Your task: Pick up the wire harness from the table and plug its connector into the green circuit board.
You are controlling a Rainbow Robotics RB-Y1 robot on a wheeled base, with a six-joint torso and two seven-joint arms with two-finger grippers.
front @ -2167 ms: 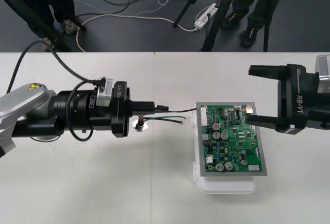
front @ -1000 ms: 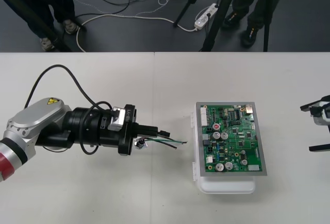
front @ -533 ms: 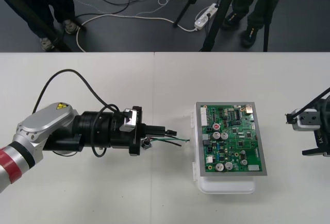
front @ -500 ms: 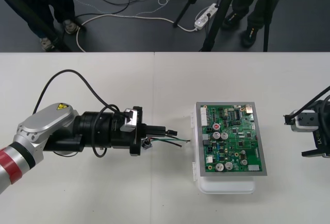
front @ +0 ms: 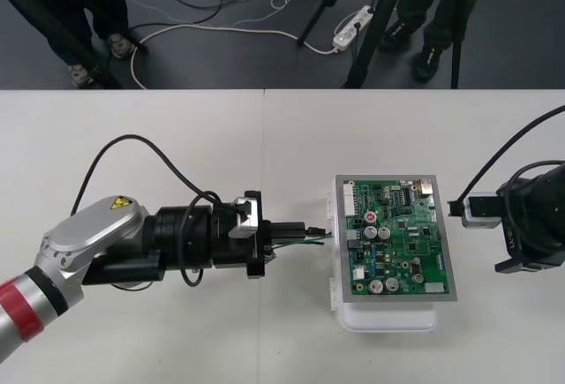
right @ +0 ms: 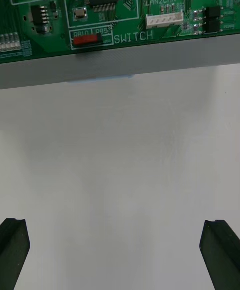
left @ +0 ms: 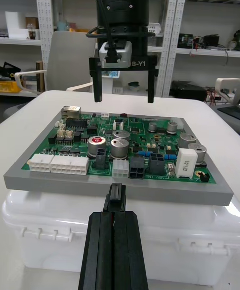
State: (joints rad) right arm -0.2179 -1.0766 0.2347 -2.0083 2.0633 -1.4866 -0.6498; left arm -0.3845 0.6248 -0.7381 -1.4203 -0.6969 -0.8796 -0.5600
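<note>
Front camera stares steeply down on the counter [front: 282, 137]. Left wrist camera looks level at the board [left: 150, 137] from close; right wrist camera peers down at its opposite edge. All three share it.

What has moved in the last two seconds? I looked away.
The left gripper, shut on the wire harness, advanced toward the green circuit board; the black plug now sits just short of the board's left edge, not inserted. The right gripper, open, left the board's right side, withdrew to the right and has come partway back. Board and white base stayed put.
</note>
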